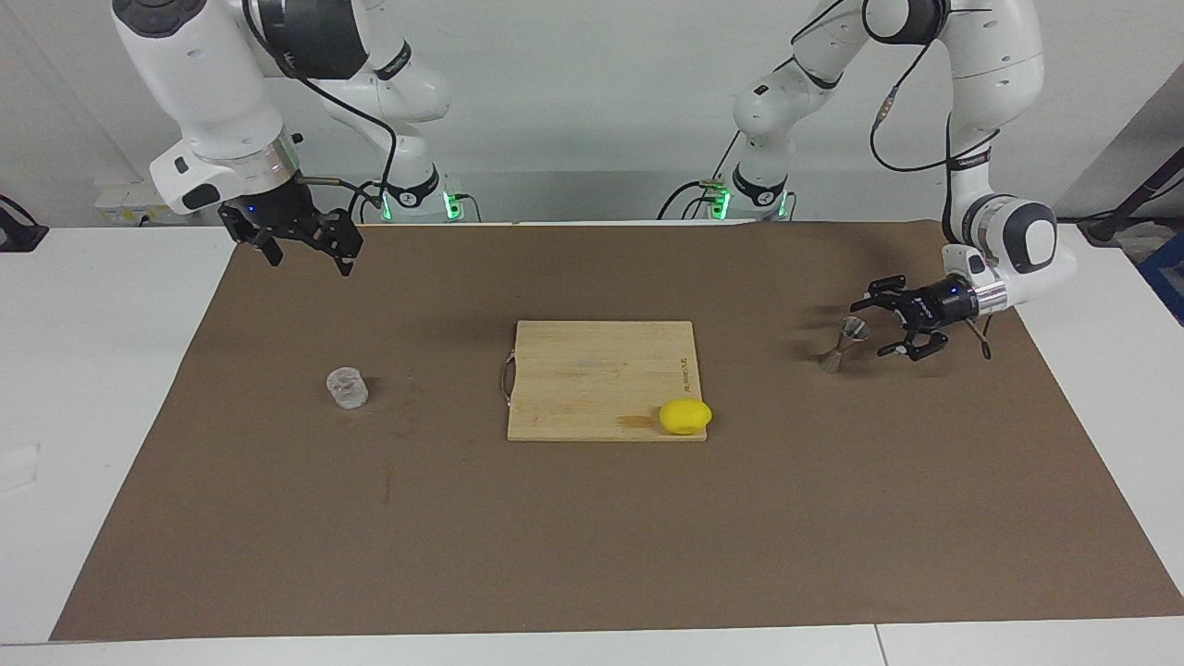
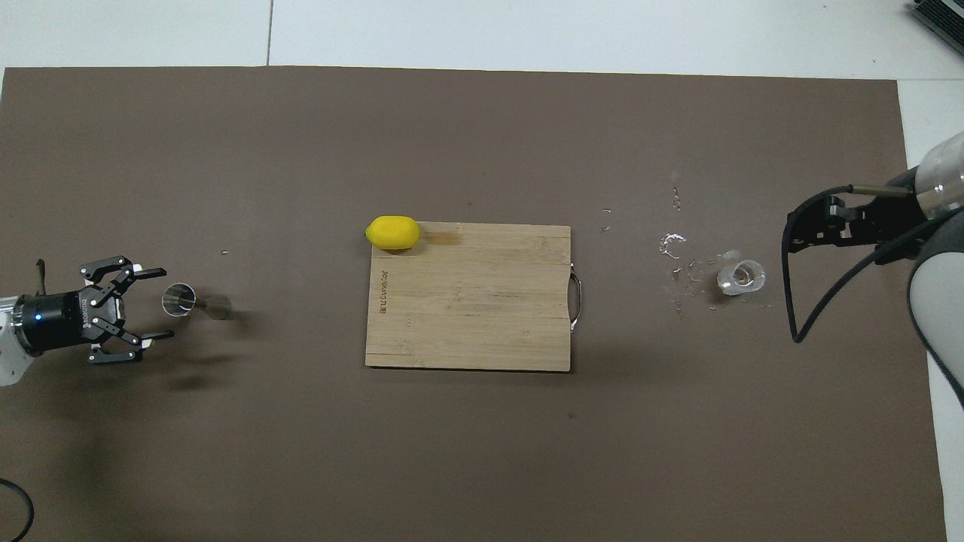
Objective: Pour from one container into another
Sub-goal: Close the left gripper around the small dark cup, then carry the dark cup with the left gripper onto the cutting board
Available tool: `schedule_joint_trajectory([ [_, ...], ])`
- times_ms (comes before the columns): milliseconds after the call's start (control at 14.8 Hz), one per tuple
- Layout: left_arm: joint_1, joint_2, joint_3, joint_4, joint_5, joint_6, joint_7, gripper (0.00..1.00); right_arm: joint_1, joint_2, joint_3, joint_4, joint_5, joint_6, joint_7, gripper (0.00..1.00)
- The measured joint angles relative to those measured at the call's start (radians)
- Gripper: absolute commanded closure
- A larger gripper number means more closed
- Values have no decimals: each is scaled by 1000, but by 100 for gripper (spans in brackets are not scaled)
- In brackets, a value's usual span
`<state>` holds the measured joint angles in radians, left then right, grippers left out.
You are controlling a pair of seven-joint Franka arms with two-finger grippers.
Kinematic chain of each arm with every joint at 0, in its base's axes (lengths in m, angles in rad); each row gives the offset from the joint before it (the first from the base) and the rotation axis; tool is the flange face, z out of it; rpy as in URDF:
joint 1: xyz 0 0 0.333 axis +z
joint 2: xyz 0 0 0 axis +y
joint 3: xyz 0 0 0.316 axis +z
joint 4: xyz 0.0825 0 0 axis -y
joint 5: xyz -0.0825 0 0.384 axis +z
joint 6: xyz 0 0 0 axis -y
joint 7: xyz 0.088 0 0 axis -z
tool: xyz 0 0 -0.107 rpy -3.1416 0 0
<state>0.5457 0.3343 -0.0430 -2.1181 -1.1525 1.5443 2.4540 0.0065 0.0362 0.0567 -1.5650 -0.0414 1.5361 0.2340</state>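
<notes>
Jigger [image 1: 844, 343] stands upright just beside left gripper [image 1: 877, 326], fingers spread wide, empty: straddle its waist squarely, close gently; right gripper [image 1: 301, 250] waits, fingers unclear

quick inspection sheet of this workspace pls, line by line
surface: brown mat on a white table; shiny specks by the cup
job's things: clear cup upright toward the right arm's end; metal jigger upright toward the left arm's end
clutter: cutting board mid-mat, lemon on its corner
grippers: left pincer open, level beside the jigger, not touching; right pincer raised, waiting
cables: black cable on the right arm
surroundings: white wall
</notes>
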Motion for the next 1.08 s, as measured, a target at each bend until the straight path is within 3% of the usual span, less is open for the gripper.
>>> schedule_joint_trajectory([
  [271,-31,0,-1,-9,-64,-5,0,0,0,0,0,0,0,0,0,0],
  [881,-44,0,0,-9,-70,-2,0,0,0,0,0,0,0,0,0,0],
  [1085,-45,0,1,-11,-70,-2,0,6,0,0,0,0,0,0,0,0],
])
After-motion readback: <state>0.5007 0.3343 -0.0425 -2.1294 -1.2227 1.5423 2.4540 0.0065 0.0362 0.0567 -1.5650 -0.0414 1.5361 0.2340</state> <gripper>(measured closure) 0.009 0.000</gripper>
